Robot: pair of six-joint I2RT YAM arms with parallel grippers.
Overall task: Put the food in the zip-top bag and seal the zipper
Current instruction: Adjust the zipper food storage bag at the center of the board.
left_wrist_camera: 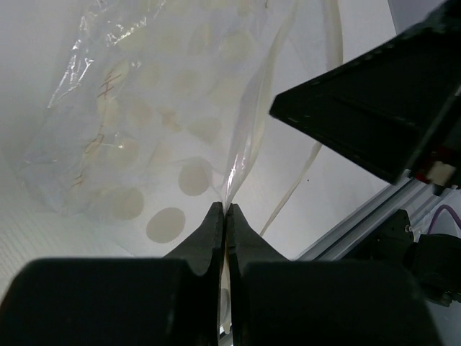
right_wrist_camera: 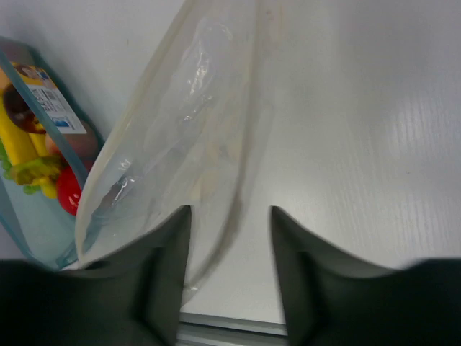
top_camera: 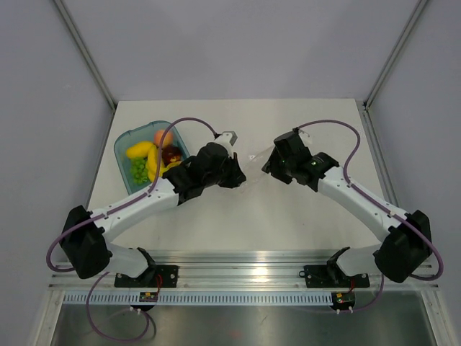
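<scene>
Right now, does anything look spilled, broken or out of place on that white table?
Nothing stands out. The toy fruits sit inside the teal plastic tray, none spilled. The clear crinkly plastic bag is empty, its edge pinched by the left gripper, with the right gripper open around it.

The tray point(top_camera: 124, 144) sat at the counter's point(top_camera: 288, 216) far left with the fruit point(top_camera: 148, 155) in it. The bag point(left_wrist_camera: 158, 115) lay right of it, between the left gripper point(left_wrist_camera: 225, 209) and the right gripper point(right_wrist_camera: 230, 213).
</scene>
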